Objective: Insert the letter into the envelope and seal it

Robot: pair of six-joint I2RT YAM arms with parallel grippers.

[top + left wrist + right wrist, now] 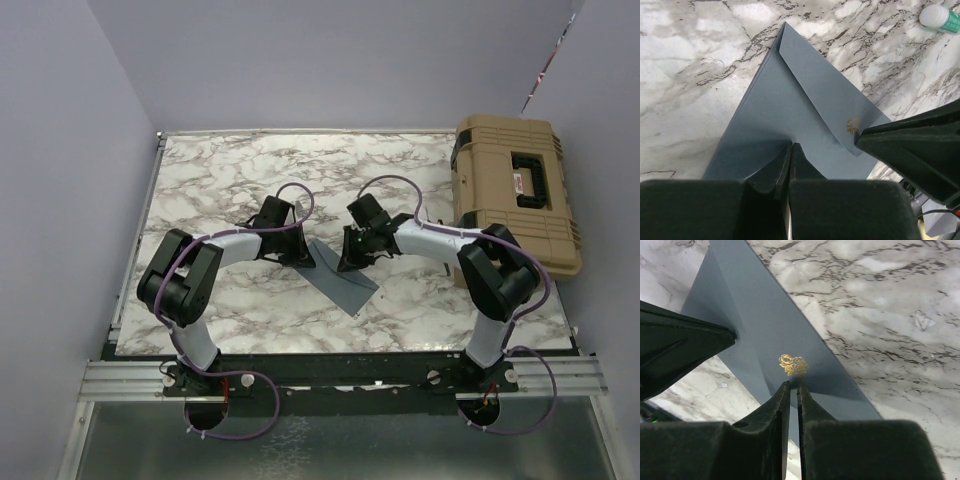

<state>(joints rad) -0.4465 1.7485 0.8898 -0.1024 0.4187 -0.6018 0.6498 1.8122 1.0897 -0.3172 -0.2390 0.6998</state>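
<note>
The slate blue-grey envelope (343, 283) lies flat on the marble table between both grippers. Its triangular flap (825, 95) is folded down over the body, and a gold rose print (793, 365) sits near the flap's tip. My left gripper (791, 145) is shut, with its tips resting on the envelope body (775, 110) beside the flap. My right gripper (794, 385) is shut but for a hairline gap, tips down on the flap just below the rose. The two grippers stand close together in the top view, left (300, 256) and right (346, 262). The tan letter is not in view.
A tan hard case (515, 190) with a black handle stands at the table's right edge. A white-capped green tube (939, 17) lies on the marble beyond the envelope. Purple cables loop above both wrists. Grey walls close in on the left, back and right.
</note>
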